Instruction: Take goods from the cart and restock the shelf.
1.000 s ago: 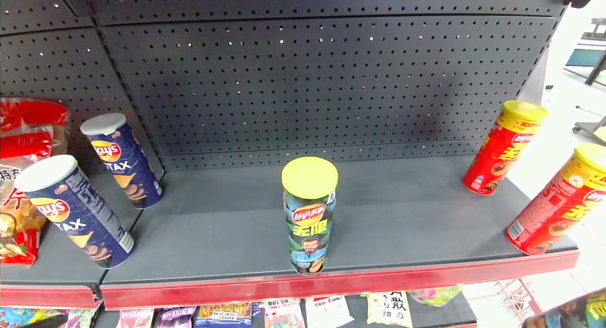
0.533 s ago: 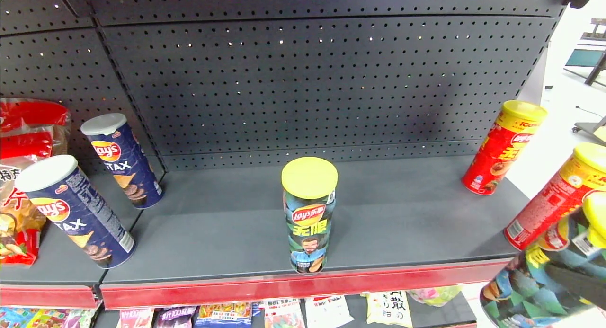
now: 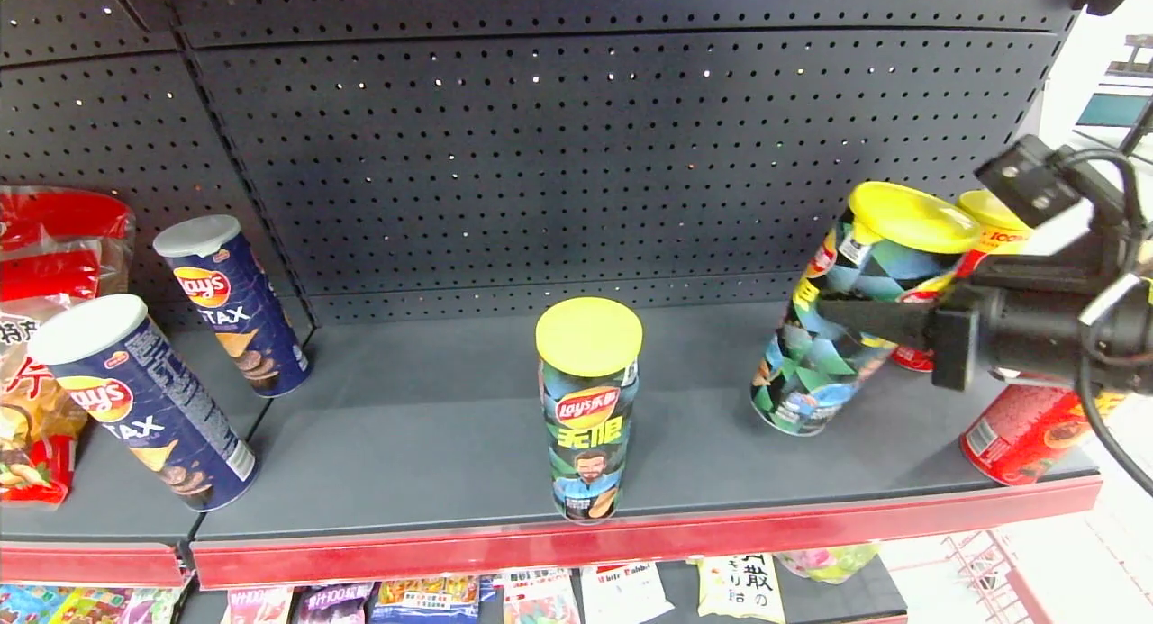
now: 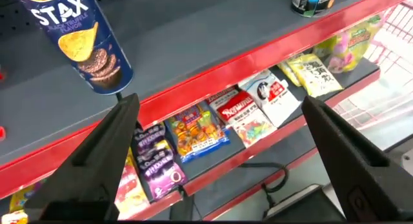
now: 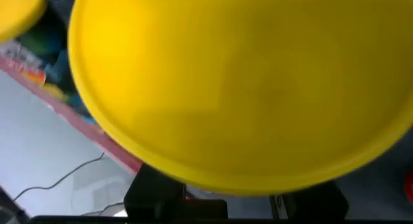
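My right gripper (image 3: 842,316) is shut on a green-and-blue patterned chip can (image 3: 815,372) with a yellow lid (image 3: 910,216). The can tilts over the right part of the grey shelf (image 3: 432,426); I cannot tell whether its base touches the board. In the right wrist view its yellow lid (image 5: 245,88) is close up. A matching can (image 3: 587,408) stands upright at the shelf's front middle. My left gripper (image 4: 219,146) is open and holds nothing, low in front of the lower shelf of snack packets (image 4: 245,114).
Two red cans stand at the right: one (image 3: 995,217) partly hidden behind the held can, one (image 3: 1022,435) at the front corner. Two blue cans (image 3: 230,304) (image 3: 140,399) and bagged snacks (image 3: 45,273) are on the left. Bare shelf lies between the patterned cans.
The right arm has come in from the lower right edge and carried the patterned can up and left, to over the shelf in front of the rear red can.
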Robot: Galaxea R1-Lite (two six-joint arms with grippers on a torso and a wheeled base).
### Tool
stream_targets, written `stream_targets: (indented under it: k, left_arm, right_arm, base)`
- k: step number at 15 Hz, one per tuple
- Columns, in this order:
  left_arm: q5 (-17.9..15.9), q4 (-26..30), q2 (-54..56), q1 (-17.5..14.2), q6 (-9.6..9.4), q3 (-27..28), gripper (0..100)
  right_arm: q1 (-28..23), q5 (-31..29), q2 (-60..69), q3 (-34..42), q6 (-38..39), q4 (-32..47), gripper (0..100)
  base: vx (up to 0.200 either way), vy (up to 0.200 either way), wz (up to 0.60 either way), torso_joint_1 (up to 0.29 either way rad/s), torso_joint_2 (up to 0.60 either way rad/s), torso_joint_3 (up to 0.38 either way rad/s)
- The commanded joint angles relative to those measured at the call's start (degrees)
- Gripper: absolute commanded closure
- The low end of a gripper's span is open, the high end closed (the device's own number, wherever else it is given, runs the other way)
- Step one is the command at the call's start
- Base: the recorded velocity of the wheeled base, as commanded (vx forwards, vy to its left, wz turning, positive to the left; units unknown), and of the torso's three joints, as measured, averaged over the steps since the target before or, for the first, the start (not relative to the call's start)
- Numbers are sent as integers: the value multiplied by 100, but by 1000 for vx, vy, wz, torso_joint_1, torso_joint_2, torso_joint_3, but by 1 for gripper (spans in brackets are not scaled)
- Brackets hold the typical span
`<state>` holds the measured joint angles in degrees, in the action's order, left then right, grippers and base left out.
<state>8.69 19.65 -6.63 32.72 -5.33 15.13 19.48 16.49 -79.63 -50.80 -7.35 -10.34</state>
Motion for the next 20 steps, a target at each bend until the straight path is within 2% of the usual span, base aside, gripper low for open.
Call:
stream_targets:
  k: [1,3,13,20]
  left_arm:
    - [1,4,39,-64,-30,-80,0]
    - [-8,12,109,-152,-30,-115,0]
    - [62,4,136,-205,-39,-159,0]
    - [71,12,206,-240,-39,-238,0]
  right_arm:
    - [161,56,-1169,-782,-21,-56,100]
    - [337,56,-1503,-1108,-21,-56,100]
    - [952,3,-2962,-2795,-232,5,100]
    - [1357,-15,-3278,-3076,-232,41,100]
  base:
    - [0,0,0,0,0,0]
    - [0,0,0,0,0,0]
    - [0,0,0,0,0,0]
    - [0,0,0,0,0,0]
